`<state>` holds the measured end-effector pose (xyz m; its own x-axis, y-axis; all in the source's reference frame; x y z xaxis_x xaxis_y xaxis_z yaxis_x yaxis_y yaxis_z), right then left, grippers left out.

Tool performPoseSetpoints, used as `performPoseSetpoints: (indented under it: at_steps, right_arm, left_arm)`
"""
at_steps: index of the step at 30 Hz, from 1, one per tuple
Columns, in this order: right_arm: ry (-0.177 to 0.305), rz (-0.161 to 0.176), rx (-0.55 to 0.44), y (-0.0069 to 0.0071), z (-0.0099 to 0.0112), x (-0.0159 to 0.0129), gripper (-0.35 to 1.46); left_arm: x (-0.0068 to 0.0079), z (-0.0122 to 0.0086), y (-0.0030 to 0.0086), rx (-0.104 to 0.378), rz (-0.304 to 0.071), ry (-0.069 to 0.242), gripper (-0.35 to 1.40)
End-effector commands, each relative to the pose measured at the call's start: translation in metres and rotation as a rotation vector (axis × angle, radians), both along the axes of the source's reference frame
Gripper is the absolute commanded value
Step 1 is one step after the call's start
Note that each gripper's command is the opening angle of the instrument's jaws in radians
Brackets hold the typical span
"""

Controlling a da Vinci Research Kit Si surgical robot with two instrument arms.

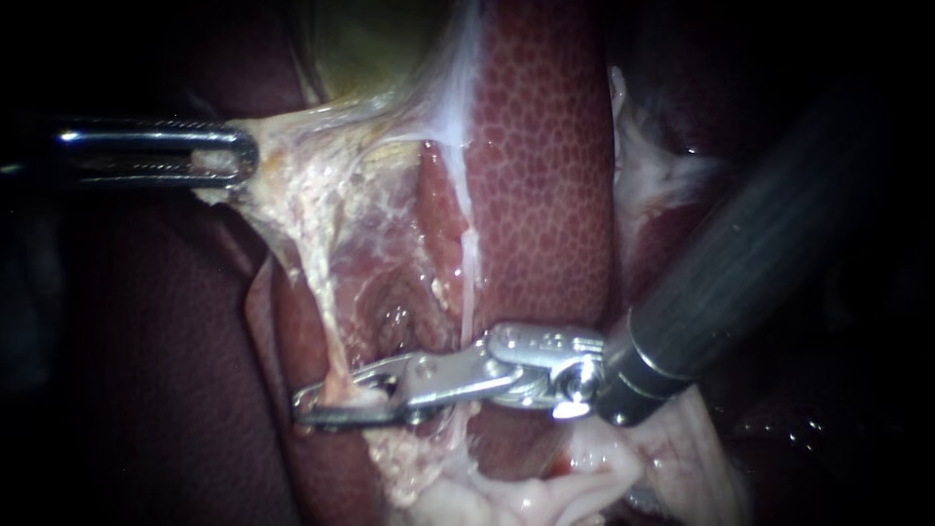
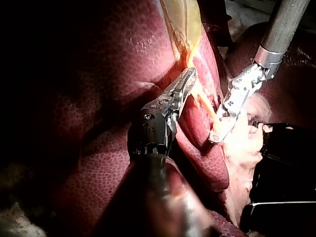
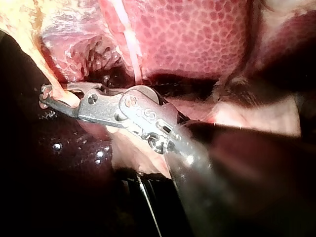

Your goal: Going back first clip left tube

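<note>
The withdrawal has not visibly begun. At about 7 o'clock in the endoscope view the right instrument (image 1: 740, 263), coming in from 3 o'clock, has its pincer (image 1: 304, 407) set around the left tube (image 1: 319, 317). The two bright metal halves stand slightly spread, with a narrow gap between them and the tube crossing that gap near the tips. The right wrist view shows the same: the tube runs through the pincer (image 3: 45, 96) just short of its end. I cannot make out a clip on the tube as a thing apart from the metal (the tips hide that spot), so whether the clip is seated is a guess. What seems left is to draw the pincer straight back off the tube without dragging it.

The left instrument (image 1: 146, 151) enters from 9 o'clock, its slim fenestrated pincer (image 1: 234, 161) pressed together on the pale membrane (image 1: 321, 185) below the gallbladder (image 1: 370, 39), stretching it toward 9 o'clock.

The left tube is a thin, yellowish-pink cord, taut and slightly flattened. The right tube (image 1: 468, 273), nearer the centre, is a finer white thread lying along the liver (image 1: 545, 175). The liver is dark red, wet and glossy, patterned with tiny cobbled cells. The membrane is filmy, frayed and flecked with granular fat. The gallbladder at 12 o'clock looks greenish and smooth. The right shaft is matt, dark and ribbed, with polished, riveted metal ahead of it.
</note>
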<state>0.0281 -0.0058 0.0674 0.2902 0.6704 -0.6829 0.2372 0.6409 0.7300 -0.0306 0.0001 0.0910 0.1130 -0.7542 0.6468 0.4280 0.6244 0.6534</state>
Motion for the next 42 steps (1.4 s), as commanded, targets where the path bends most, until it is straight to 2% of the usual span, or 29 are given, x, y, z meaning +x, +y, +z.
performPoseSetpoints:
  at_steps: [1, 11, 12, 13, 14, 15, 16, 18, 19, 24, 32, 37, 42]
  right_arm:
    - [0.0, 0.002, -0.001, 0.0, 0.0001, 0.0, -0.35]
    - [-0.002, 0.005, -0.001, 0.0001, 0.0001, 0.0003, -0.35]
    - [-0.005, 0.006, 0.004, 0.0002, 0.0002, 0.0005, -0.14]
    - [0.027, 0.011, -0.048, 0.0002, 0.0002, 0.0006, 0.11]
    - [0.044, 0.019, -0.062, 0.0002, 0.0002, 0.0008, 0.2]
    - [0.054, 0.027, -0.065, 0.0003, 0.0003, 0.001, 0.37]
    - [0.071, 0.031, -0.09, 0.0004, 0.0004, 0.0014, 0.48]
    - [0.076, 0.04, -0.12, 0.0006, 0.0005, 0.002, 0.56]
    - [0.072, 0.059, -0.135, 0.0007, 0.0006, 0.0023, 0.59]
    - [0.086, 0.073, -0.164, 0.0015, 0.0009, 0.002, 0.6]
    - [0.093, 0.105, -0.193, 0.0044, 0.0007, 0.0001, 0.6]
    - [0.094, 0.105, -0.186, 0.0051, 0.0002, -0.0015, 0.6]
    - [0.103, 0.094, -0.179, 0.0053, -0.0007, -0.0049, 0.6]
  left_arm:
    - [0.0, -0.0001, 0.0, 0.0, 0.0, -0.001, -0.35]
    - [0.0, -0.0001, 0.0, 0.0, 0.0, -0.001, -0.35]
    - [0.0, -0.0001, 0.0, 0.0, 0.0, -0.001, -0.35]
    - [0.0, -0.0001, 0.0, 0.0, 0.0, -0.001, -0.35]
    - [0.0, 0.0, 0.0, 0.0, 0.0, -0.001, -0.35]
    - [0.0, 0.0, 0.0, 0.0, 0.0, -0.001, -0.35]
    - [0.0, -0.0001, 0.0, 0.0, 0.0, -0.001, -0.35]
    - [0.0, -0.0001, 0.0, 0.0, 0.0, -0.001, -0.35]
    - [0.0, -0.0001, 0.0, 0.0, 0.0, 0.0, -0.35]
    - [-0.0001, -0.0001, -0.0001, 0.0, -0.001, 0.0, -0.35]
    - [-0.0001, -0.0001, -0.0001, 0.0, -0.001, 0.0, -0.35]
    - [0.0001, -0.0002, -0.0001, 0.0, 0.0, 0.0, -0.35]
    - [0.0003, -0.0002, -0.0002, 0.0, 0.001, -0.001, -0.35]
